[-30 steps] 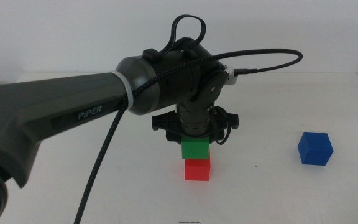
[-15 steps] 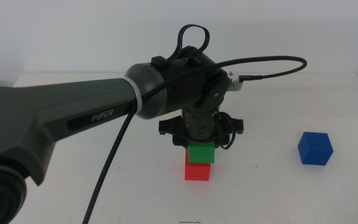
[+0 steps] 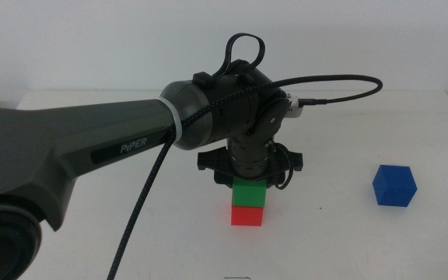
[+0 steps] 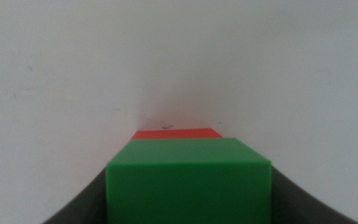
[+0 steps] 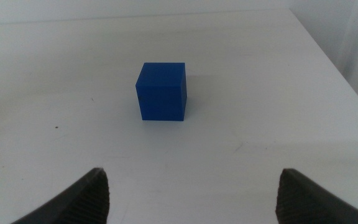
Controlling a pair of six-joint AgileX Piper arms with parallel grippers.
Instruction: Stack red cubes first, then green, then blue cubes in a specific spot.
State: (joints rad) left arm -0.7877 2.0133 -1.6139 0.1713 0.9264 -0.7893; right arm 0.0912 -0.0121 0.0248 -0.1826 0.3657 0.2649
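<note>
Two cubes stacked: green cube [image 3: 250, 192] seemingly touching red cube [image 3: 247, 215].

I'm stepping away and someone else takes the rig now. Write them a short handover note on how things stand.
Left gripper: shut on the small matte green cube, which sits on the small matte red cube mid-table.
Right gripper: open, waiting, facing the dark-blue cube.
The dark-blue cube stands alone on the white table, off to the right of the stack.
Done: red placed, green set on it.
Left: release green, stack blue on top.

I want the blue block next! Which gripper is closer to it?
Right gripper: blue cube sits just ahead of its open jaws. Left gripper is across the table, holding the green cube.
</note>
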